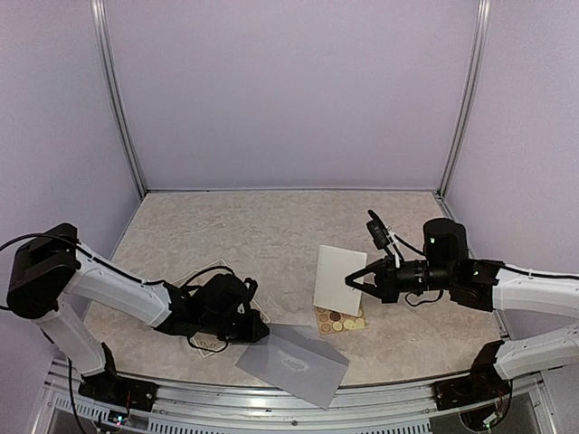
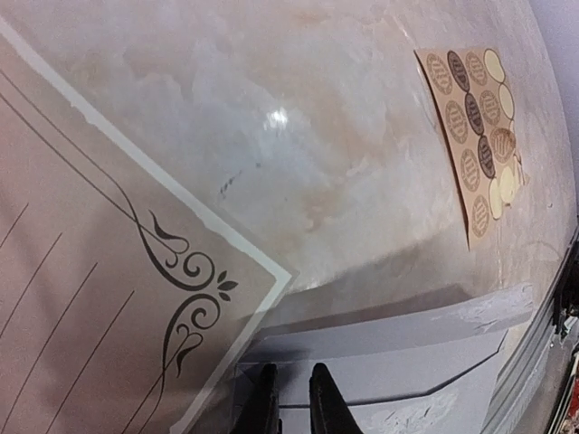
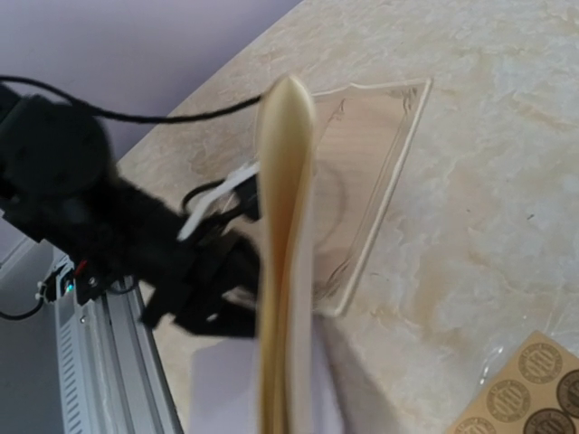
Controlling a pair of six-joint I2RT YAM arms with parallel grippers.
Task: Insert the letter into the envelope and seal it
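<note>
Sideways, right arm [image 1: 507,289] outstretched, letter [image 1: 336,278] held upright

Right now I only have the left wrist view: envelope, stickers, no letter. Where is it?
Observer: The right gripper holds the letter upright, just behind the stickers.
Operator: Is it folded?
Observer: Yes, the right wrist view shows it edge-on, doubled over.
Operator: Does the envelope lie fully on the table?
Observer: No, the near corner of the envelope overhangs the front edge of the table.
</note>
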